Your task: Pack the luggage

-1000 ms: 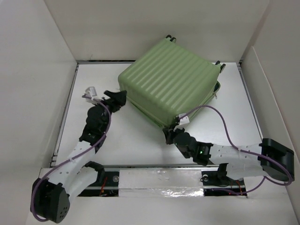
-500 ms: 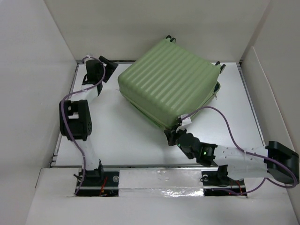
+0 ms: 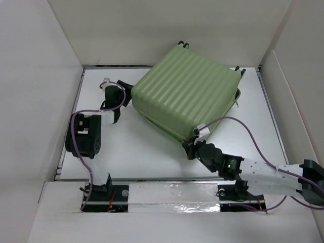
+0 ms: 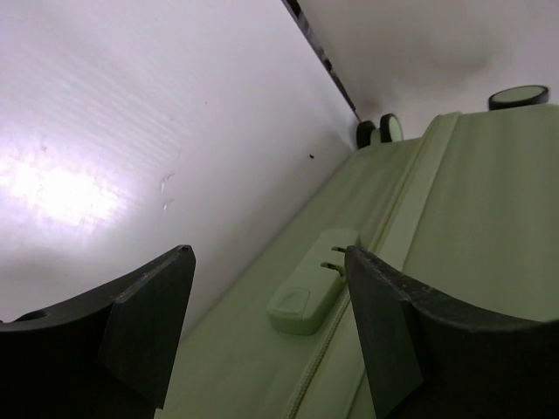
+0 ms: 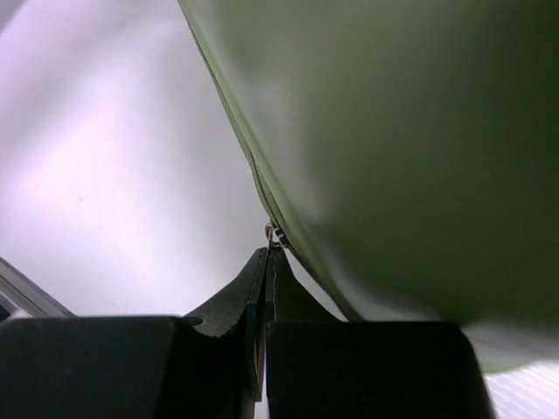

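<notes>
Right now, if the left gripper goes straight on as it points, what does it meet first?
The luggage, on its side wall: the open left gripper aims there, with the small raised latch by the zipper seam showing between its fingers, so probably that piece first. Depth is unclear.

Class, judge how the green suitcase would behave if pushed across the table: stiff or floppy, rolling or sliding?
The suitcase has a ribbed hard shell, so it should probably stay stiff. It lies flat with its wheels sticking out sideways, so it would likely slide, not roll. The right fingers pinch the zip pull; a tug may drag the case.
</notes>
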Available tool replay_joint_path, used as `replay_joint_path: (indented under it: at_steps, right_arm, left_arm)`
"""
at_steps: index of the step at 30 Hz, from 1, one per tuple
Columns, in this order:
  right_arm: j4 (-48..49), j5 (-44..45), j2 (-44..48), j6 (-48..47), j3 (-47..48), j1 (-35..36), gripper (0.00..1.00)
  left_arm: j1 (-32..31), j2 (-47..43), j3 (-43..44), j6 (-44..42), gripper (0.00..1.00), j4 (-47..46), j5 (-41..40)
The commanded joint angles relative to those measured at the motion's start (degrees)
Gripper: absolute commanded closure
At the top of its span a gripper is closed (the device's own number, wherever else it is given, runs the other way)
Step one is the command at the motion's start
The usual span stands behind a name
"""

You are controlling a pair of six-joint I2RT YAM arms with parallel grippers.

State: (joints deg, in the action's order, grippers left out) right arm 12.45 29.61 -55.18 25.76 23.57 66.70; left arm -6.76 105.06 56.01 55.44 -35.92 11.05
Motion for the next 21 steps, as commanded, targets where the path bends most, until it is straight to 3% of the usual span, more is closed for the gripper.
replay_joint_path:
  at_steps: [1, 6, 10, 14, 18, 21]
  right_arm:
    - [9.4, -8.2, -2.5, 0.1, 5.3, -0.1, 1.00]
    - [9.9, -9.5, -11.1, -2.8, 9.7, -0.1, 1.00]
    - [8.9, -14.3, -14.0, -9.0, 14.6, -0.9, 1.00]
    - [9.8, -23.4, -14.0, -13.2, 16.4, -2.5, 1.00]
    - [12.2, -32.5, -11.3, -13.5, 12.2, -4.0, 1.00]
    - [11.7, -33.0, -6.8, -13.0, 9.6, -4.7, 1.00]
  left_arm:
    - [-11.2, -8.1, -9.3, 1.1, 0.33, -12.9, 8.5]
    - [-20.4, -17.1, -18.4, -0.9, 0.33, -14.4, 4.0]
    - [-27.6, -24.6, -22.4, -4.6, 0.34, -7.9, -1.0]
    - [-36.6, -35.0, -25.1, -7.1, 0.33, -2.1, -9.7]
    - [-43.3, -41.5, -28.7, -5.6, 0.34, -0.1, -12.9]
    - [-46.1, -44.4, -28.8, -5.2, 0.33, 4.5, -18.2]
